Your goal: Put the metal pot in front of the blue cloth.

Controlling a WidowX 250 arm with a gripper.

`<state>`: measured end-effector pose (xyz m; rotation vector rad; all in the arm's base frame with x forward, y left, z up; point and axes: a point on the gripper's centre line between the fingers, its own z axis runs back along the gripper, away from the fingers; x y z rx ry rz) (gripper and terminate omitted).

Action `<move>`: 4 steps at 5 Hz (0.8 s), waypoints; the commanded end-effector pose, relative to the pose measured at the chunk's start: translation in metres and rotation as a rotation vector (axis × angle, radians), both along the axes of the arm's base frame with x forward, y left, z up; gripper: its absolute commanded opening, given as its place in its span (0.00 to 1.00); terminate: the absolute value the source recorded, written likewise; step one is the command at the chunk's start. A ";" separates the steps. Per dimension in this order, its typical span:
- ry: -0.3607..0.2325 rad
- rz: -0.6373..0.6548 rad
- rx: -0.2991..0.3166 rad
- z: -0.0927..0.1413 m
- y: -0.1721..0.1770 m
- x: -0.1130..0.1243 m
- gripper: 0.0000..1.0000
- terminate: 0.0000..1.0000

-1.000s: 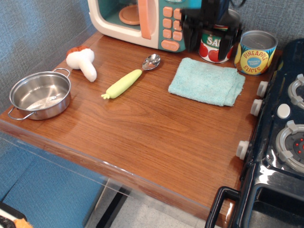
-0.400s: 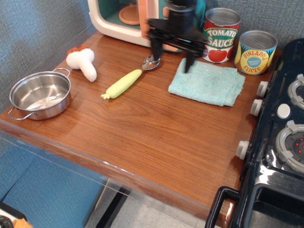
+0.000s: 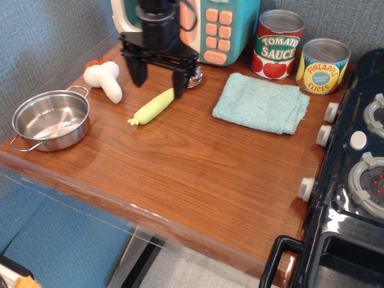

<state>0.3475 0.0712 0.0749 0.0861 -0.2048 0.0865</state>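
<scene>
Single overhead view: my gripper [image 3: 159, 84] hangs empty, fingers spread apart, above a yellow-handled spoon [image 3: 163, 101]. The metal pot [image 3: 50, 120] sits at the table's left edge, far from the blue cloth [image 3: 260, 102]. I should drop over its rim squarely.

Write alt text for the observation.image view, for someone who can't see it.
A black end effector hangs open over a wooden counter, above a yellow-green spoon, holding nothing. The metal pot sits empty at the left edge, far from the blue cloth lying in front of two cans.
</scene>
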 end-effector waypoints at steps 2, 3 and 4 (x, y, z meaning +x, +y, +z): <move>0.000 0.050 -0.013 -0.007 0.045 -0.034 1.00 0.00; 0.014 0.044 -0.005 -0.011 0.057 -0.043 1.00 0.00; 0.044 0.069 0.003 -0.017 0.069 -0.054 1.00 0.00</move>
